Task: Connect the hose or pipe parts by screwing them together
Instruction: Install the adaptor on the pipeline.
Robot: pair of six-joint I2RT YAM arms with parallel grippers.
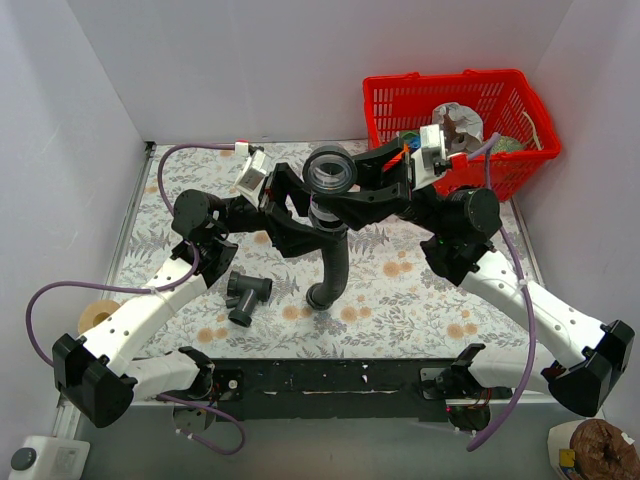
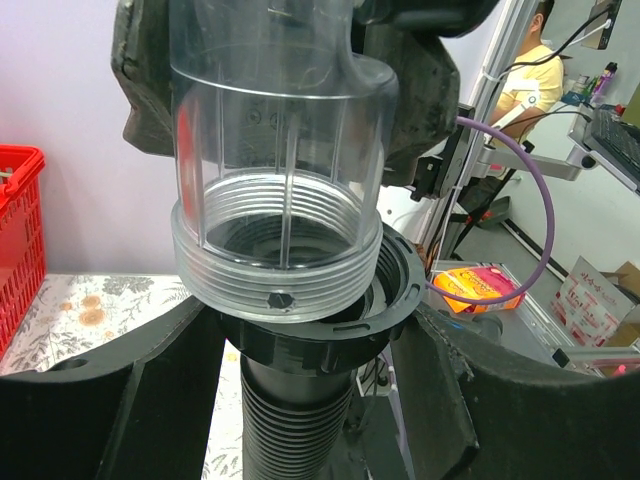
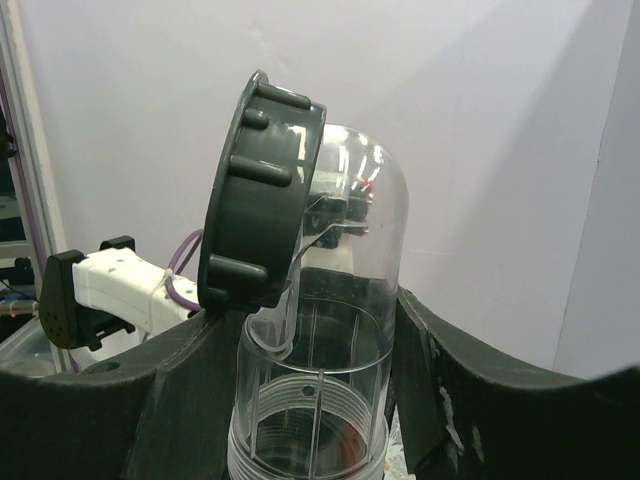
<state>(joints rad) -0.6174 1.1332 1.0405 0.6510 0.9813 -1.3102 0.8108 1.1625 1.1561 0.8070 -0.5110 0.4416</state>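
On the floral mat (image 1: 400, 290), left of centre, the grey T-fitting (image 1: 247, 297) lies loose, near the hose's lower end. The left gripper (image 2: 310, 400) clamps the black ribbed hose (image 1: 333, 265) by its upper collar (image 2: 300, 335); the hose hangs upright. The threaded end of the clear elbow (image 2: 280, 190) is just above that collar. The right gripper (image 3: 310, 390) pinches the elbow's body. A red basket (image 1: 520, 100) stands far right.

Left arm (image 1: 145, 308) at eight o'clock, right arm (image 1: 540, 305) at four: white shells, black joints, looping purple cables (image 1: 75, 288); left tool (image 1: 312, 215) and right tool (image 1: 338, 188) black.
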